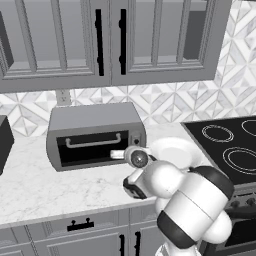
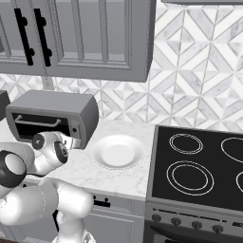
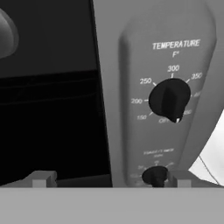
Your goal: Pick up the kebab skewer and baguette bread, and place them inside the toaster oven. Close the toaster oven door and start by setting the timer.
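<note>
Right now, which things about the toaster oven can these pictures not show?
- Lower knob, hand view: partly cut off at the bottom; its labels too blurred to read.
- Toaster oven interior: behind the dark door in both base views; contents not visible.
- Hand: its open fingertips barely rise into the hand view.

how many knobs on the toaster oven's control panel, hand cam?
2. The temperature knob sits mid-panel under the TEMPERATURE label. A smaller lower knob sits near the frame's bottom, partly cut off. More may lie below the frame on the toaster oven.
</note>
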### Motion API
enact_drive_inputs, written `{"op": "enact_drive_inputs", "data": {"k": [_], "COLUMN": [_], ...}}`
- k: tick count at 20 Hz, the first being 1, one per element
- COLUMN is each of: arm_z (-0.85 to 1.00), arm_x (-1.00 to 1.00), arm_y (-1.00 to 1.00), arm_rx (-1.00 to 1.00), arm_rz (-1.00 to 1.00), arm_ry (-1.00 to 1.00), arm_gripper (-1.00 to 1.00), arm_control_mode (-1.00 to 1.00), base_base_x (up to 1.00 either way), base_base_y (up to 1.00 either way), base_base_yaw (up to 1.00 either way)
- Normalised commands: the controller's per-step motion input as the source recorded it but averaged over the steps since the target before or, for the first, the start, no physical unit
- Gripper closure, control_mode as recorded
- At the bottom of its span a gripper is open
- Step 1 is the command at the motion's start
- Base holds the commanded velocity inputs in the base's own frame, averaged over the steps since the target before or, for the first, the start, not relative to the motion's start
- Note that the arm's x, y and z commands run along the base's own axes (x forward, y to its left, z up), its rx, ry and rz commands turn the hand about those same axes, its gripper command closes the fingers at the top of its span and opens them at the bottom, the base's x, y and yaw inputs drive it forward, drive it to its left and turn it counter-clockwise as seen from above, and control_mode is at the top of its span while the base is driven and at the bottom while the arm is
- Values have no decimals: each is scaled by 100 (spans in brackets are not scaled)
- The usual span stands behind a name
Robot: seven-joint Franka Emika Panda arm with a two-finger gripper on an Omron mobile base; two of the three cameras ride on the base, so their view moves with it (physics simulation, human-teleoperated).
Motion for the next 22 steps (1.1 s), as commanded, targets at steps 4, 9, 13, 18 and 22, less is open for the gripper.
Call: {"op": "enact_drive_inputs", "data": {"k": [4,9,13,18,22], "arm_z": [-1,-20,-35,-12,-2], "arm_x": [0,0,0,0,7], "arm_y": [-22,-6,0,-2,-1], "arm_rx": [0,0,0,0,1], "arm_rz": [0,0,0,0,0], "arm_ry": [0,0,0,0,0], "arm_gripper": [-100,-100,-100,-100,-100], "arm_control_mode": [-100,-100,-100,-100,-100], "base_base_x": [0,0,0,0,0], "base_base_y": [0,0,0,0,0], "base_base_yaw": [0,0,0,0,0]}}
